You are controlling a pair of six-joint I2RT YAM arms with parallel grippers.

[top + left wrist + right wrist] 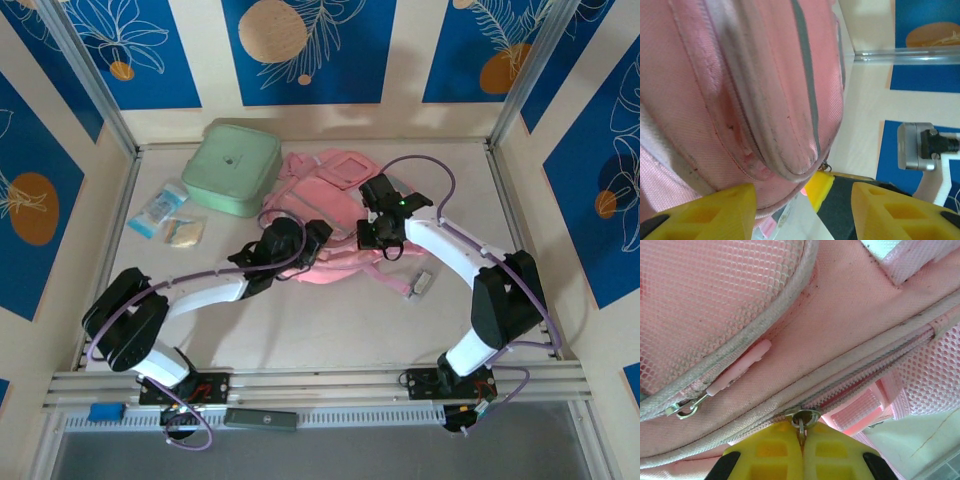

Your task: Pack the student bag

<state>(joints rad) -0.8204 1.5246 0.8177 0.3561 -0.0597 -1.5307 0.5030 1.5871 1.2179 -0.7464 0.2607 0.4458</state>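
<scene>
Two grippers meet at the bag, which lies mid-table beside a green case. Right gripper is pinched tight on a zip pull; left gripper has its jaws parted, the bag's pink side just ahead.

A robot lab cell: aluminium-framed table, printed blue wall panels.

student bag in middle of table | zip case just beside it, behind-left | two packets left of case | small object front-right of bag | right gripper at zip pull
</scene>
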